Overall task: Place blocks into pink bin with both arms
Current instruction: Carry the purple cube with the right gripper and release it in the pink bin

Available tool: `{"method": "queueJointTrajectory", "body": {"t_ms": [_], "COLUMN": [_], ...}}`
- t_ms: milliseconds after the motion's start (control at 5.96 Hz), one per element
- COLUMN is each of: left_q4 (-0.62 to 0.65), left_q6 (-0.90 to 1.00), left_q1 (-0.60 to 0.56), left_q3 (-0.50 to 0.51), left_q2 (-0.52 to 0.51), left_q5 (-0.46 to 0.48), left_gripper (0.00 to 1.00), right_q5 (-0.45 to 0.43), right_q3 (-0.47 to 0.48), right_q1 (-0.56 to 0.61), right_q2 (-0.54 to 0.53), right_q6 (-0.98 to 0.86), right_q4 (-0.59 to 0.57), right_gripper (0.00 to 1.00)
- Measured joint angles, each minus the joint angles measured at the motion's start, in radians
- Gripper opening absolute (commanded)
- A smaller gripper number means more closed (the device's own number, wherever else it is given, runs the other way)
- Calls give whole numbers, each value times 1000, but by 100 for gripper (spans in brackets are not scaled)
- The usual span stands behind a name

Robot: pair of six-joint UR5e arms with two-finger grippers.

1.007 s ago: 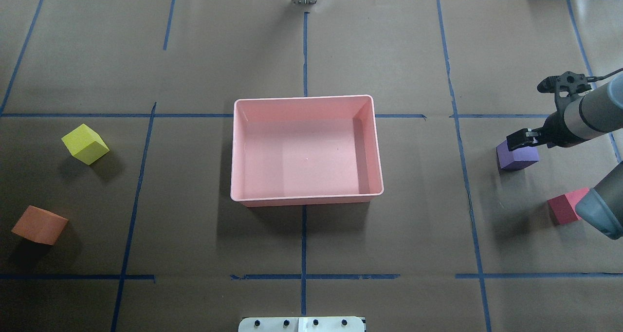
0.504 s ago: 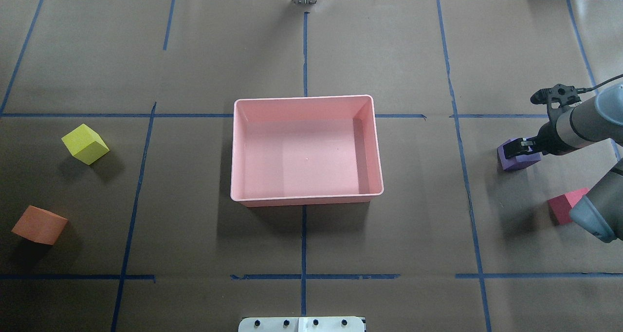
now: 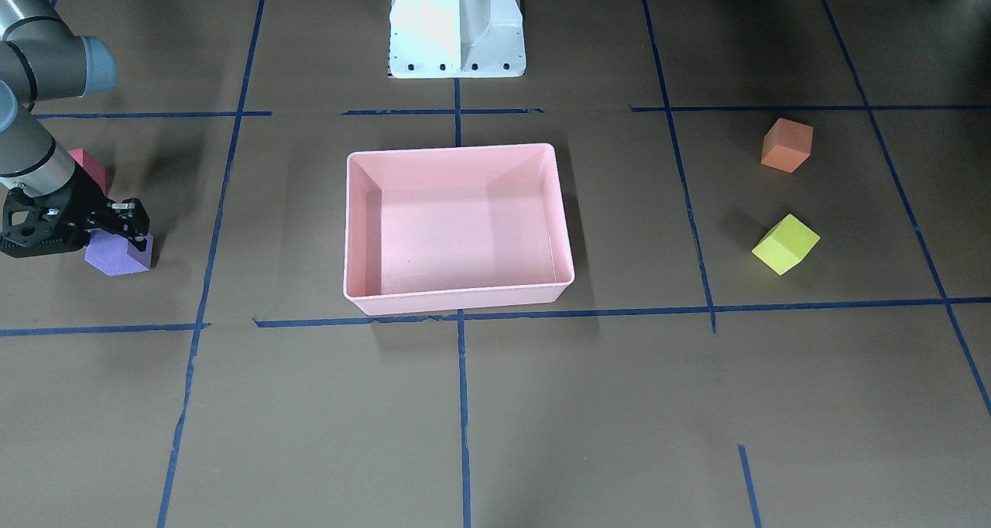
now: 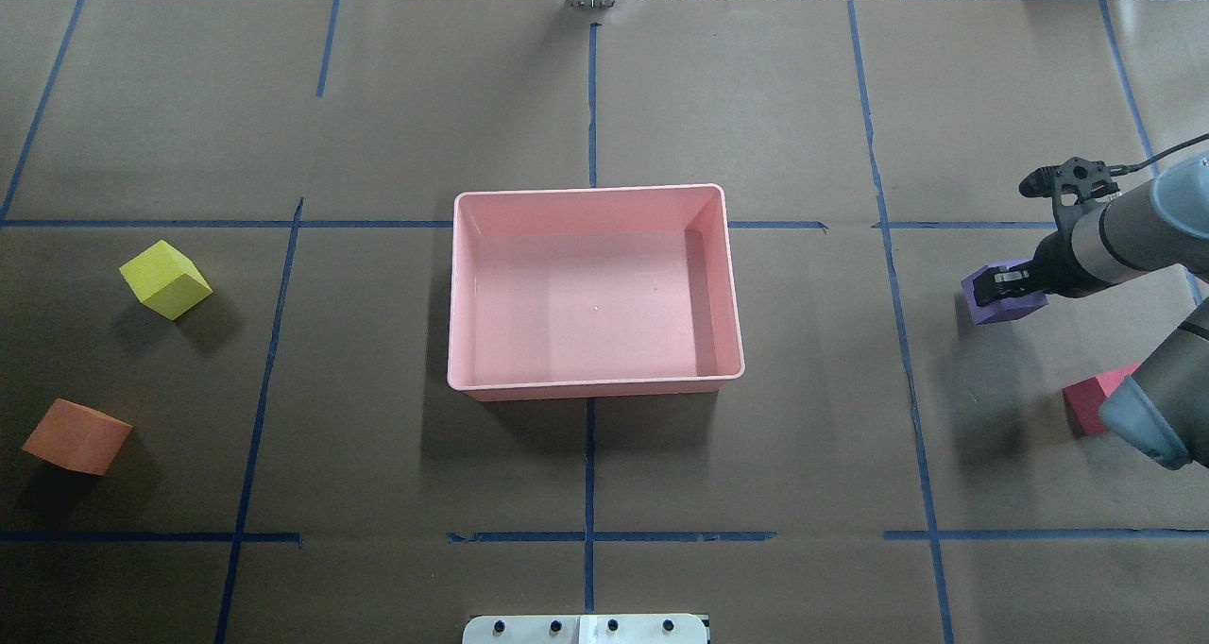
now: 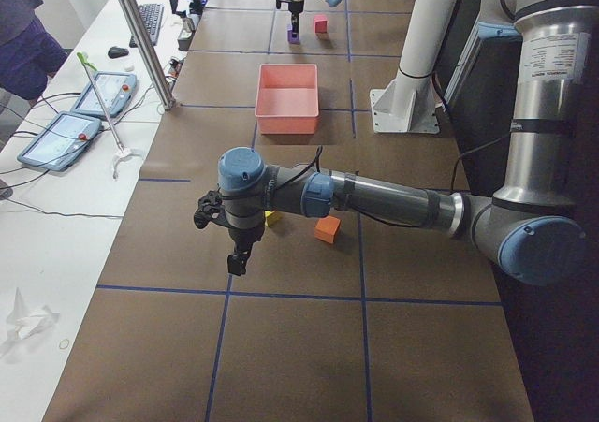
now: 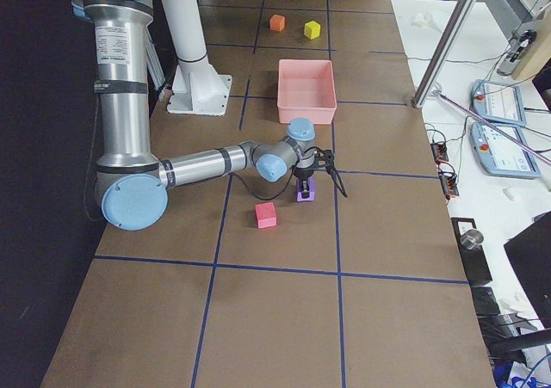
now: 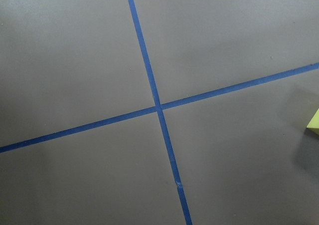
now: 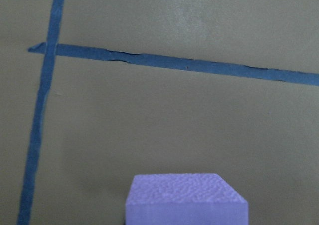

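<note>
The right gripper [image 4: 1006,285] clamps the small purple foam cube [image 4: 992,312] from above for lifting, well apart from the empty shallow light-pink plastic bin [image 4: 463,295]; the left gripper [image 5: 238,258] is empty above the table, its opening too unclear to judge

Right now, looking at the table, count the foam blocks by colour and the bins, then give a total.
red block: 1
purple block: 1
yellow-green block: 1
orange block: 1
pink bin: 1
Total: 5 things, 4 blocks and 1 bin
</note>
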Motion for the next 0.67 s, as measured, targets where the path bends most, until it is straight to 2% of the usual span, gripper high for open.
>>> {"method": "queueJointTrajectory", "body": {"t_ms": [168, 336, 672], "left_q4": [1, 1, 1], "left_q6": [-1, -1, -1], "left_q1": [0, 0, 0], "left_q3": [-1, -1, 0], "left_q2": [0, 0, 0], "left_q5": [0, 0, 0], "left_gripper": [100, 100, 100], "right_q5": [8, 10, -2], "right_q3": [71, 153, 224], "right_q1": [1, 2, -52], "right_q2": [30, 110, 368], "right_q6": [5, 18, 187], "right_q4": [-84, -232, -503], "right_gripper": [18, 18, 18]}}
